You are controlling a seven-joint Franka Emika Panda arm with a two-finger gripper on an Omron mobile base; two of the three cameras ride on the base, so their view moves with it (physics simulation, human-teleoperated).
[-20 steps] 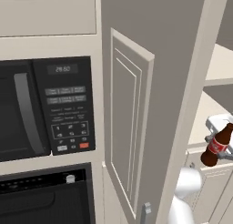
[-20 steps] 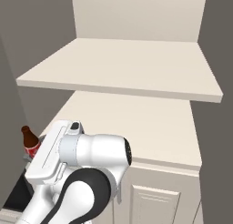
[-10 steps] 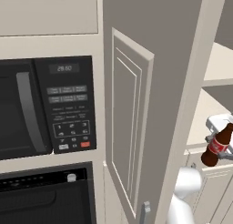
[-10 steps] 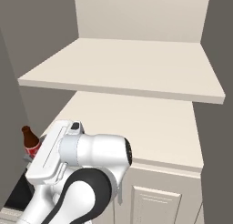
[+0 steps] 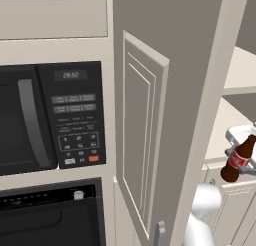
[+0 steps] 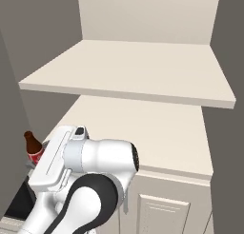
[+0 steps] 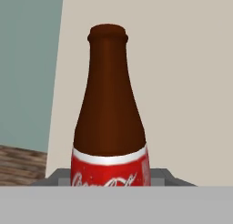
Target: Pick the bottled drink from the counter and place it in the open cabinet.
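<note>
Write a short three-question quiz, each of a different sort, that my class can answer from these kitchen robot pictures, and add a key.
1. True or false: the bottled drink already stands on a shelf of the open cabinet.
2. Multiple choice: what is to the left of the cabinet door in the left base view? A) a sink B) a black microwave C) a window
3. Fill in: the bottle's label is ____ with white lettering.

Key
1. False: the gripper holds it in the air, in front of the lower shelf.
2. B
3. red, as the hand view shows.
</note>
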